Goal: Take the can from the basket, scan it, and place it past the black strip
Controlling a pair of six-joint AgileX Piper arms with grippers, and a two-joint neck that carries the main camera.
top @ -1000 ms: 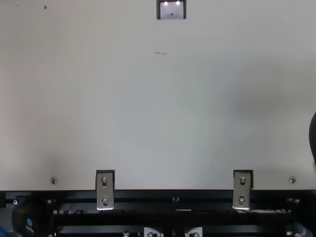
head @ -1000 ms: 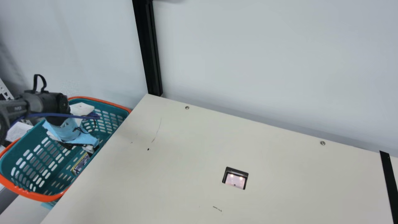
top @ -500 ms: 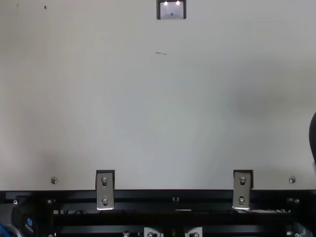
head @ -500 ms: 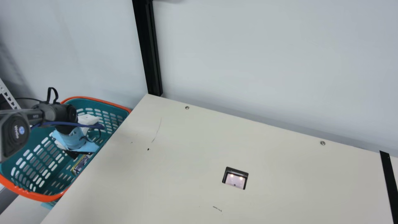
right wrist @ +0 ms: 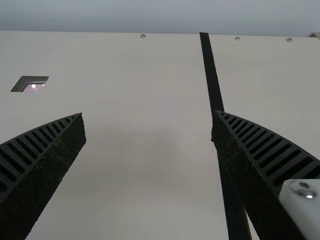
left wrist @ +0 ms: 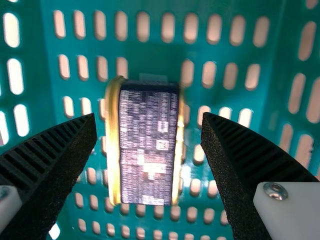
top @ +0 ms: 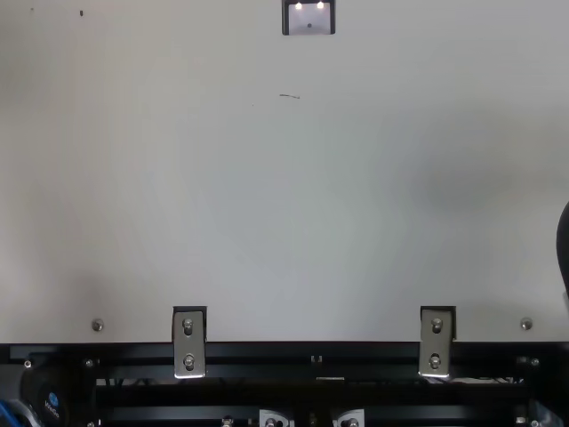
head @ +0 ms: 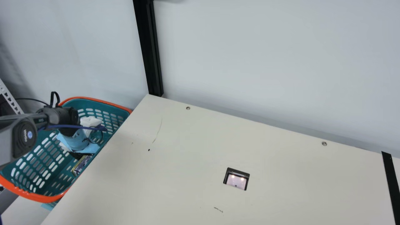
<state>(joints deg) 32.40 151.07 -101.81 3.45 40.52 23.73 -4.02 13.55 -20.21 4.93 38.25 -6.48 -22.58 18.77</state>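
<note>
Can: squat, with a dark label in fine pale print and shiny gold rims along two opposite sides; it lies inside the basket, near the wall beside the worktop.
Basket: teal plastic pierced with rounded slots, its lip smooth and orange, just beside the worktop's left edge.
Left gripper: down inside the basket; its ribbed black fingers are spread, grasping nothing, with the can between them in the left wrist view and gaps on both sides.
Left wrist: wrapped in light blue sheeting, a dark blue cable beside it.
Right gripper: ribbed wedge fingers parted and empty, above the worktop in the right wrist view.
Worktop: flat, smooth, cream, with faint dark scratches and round metal screws along the far edge.
Scanner: glassy pinkish window in a black frame, set into the worktop, two bright spots on it.
Black strip: flat, straight, narrow, running from the far edge towards the near edge, right of the scanner.
Post: black, grooved, upright at the far left corner.
</note>
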